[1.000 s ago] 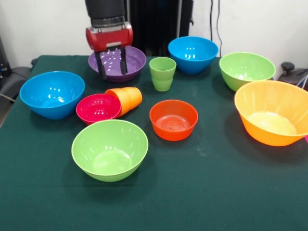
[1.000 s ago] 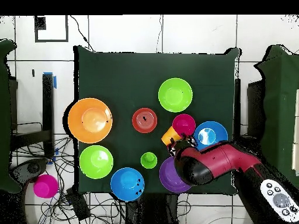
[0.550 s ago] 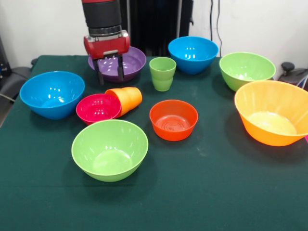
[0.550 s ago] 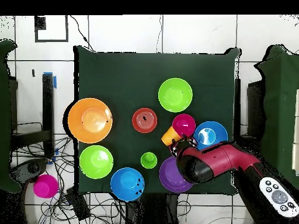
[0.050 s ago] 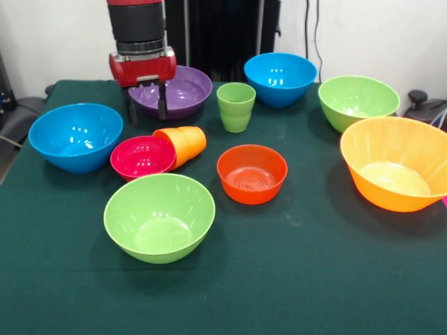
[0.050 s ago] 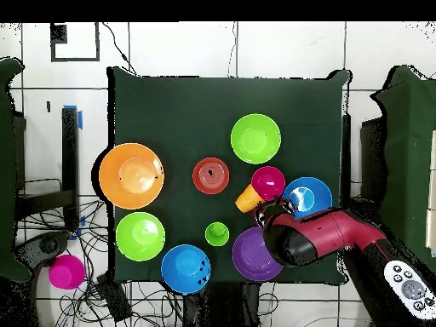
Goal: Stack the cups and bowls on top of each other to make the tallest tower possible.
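Red tool point(image 5: 146, 112), fingers apart, above table by purple bowl point(image 5: 183, 91).

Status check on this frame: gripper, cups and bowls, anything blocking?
Gripper open, empty, hanging by purple bowl. Nothing stacked; orange cup on its side against magenta bowl. Green cup upright. Nothing in the way.
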Robot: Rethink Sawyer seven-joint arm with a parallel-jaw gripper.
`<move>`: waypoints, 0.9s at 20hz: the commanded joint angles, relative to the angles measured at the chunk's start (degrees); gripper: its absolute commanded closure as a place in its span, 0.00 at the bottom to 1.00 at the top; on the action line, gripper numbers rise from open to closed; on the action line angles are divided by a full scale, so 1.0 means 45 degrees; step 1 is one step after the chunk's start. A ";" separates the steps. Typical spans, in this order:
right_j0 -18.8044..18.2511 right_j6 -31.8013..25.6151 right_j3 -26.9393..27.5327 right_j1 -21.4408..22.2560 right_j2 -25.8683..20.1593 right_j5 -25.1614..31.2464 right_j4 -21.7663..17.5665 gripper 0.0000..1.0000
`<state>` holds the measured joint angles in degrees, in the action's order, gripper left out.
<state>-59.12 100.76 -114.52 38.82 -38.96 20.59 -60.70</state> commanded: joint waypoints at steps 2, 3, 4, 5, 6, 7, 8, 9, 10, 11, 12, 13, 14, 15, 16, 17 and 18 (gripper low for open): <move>0.0389 -0.0321 0.0640 0.0408 0.0472 0.0517 0.0062 0.00; 0.0382 -0.0312 0.0626 0.0415 0.0471 0.0502 0.0073 0.00; 0.0341 -0.0340 0.0598 0.0479 0.0377 0.0433 0.0119 0.00; 0.0268 -0.0354 0.0517 0.0627 0.0326 0.0432 0.0207 0.00; 0.0234 -0.0340 0.0452 0.0824 0.0285 0.0478 0.0331 0.00; 0.0209 -0.0192 0.0404 0.1012 0.0320 0.0416 0.0416 0.00; 0.0184 -0.0043 0.0357 0.1199 0.0356 0.0354 0.0501 0.00; 0.0204 0.0293 0.0370 0.1300 0.0493 0.0158 0.0515 0.00; 0.0267 0.0571 0.0447 0.1274 0.0742 0.0097 0.0463 0.00; 0.0330 0.0850 0.0524 0.1247 0.0992 0.0036 0.0412 0.00; 0.0327 0.0920 0.0586 0.1252 0.1104 -0.0019 0.0386 0.00; 0.0324 0.0990 0.0647 0.1257 0.1217 -0.0075 0.0359 0.00; 0.0245 0.0793 0.0670 0.1319 0.1154 0.0035 0.0440 0.00; 0.0164 0.0560 0.0648 0.1425 0.1096 0.0260 0.0593 0.00; 0.0048 0.0232 0.0592 0.1577 0.0952 0.0477 0.0776 0.00; -0.0113 -0.0177 0.0501 0.1744 0.0724 0.0701 0.1017 0.00; -0.0337 -0.0683 0.0316 0.2030 0.0461 0.1015 0.1352 0.00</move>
<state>-60.00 100.76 -114.56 44.90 -37.25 20.59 -57.83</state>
